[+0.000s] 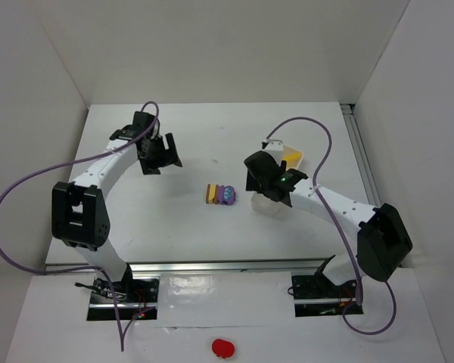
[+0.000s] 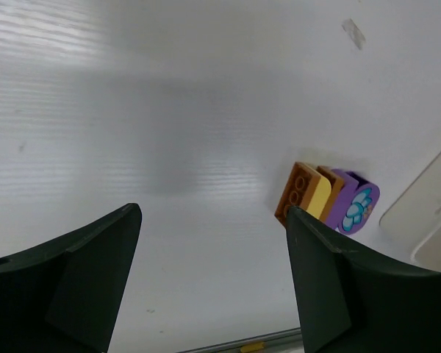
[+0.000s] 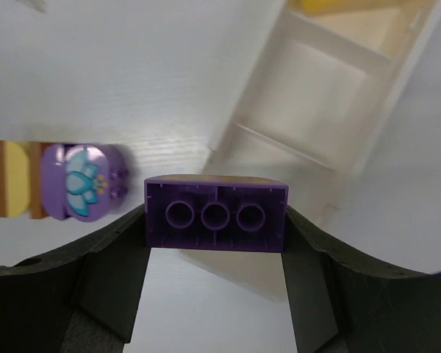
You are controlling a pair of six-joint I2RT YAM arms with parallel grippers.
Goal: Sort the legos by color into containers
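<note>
My right gripper [image 3: 215,234] is shut on a purple brick [image 3: 215,213], its hollow underside facing the wrist camera. It hangs beside the near end of the white containers [image 3: 320,110]; seen from above, the right gripper [image 1: 266,184] covers part of a container [image 1: 271,204]. A small cluster of legos lies mid-table: an orange brick [image 2: 297,193], a yellow piece [image 2: 320,198] and a rounded purple piece with a flower print [image 3: 84,180]. My left gripper [image 2: 213,272] is open with nothing between its fingers, above bare table left of the cluster [image 1: 221,194].
A container at the far right holds something yellow [image 1: 292,156]. White walls close in the table on three sides. A metal rail [image 1: 227,266] runs along the near edge. A red object [image 1: 222,347] lies on the front board.
</note>
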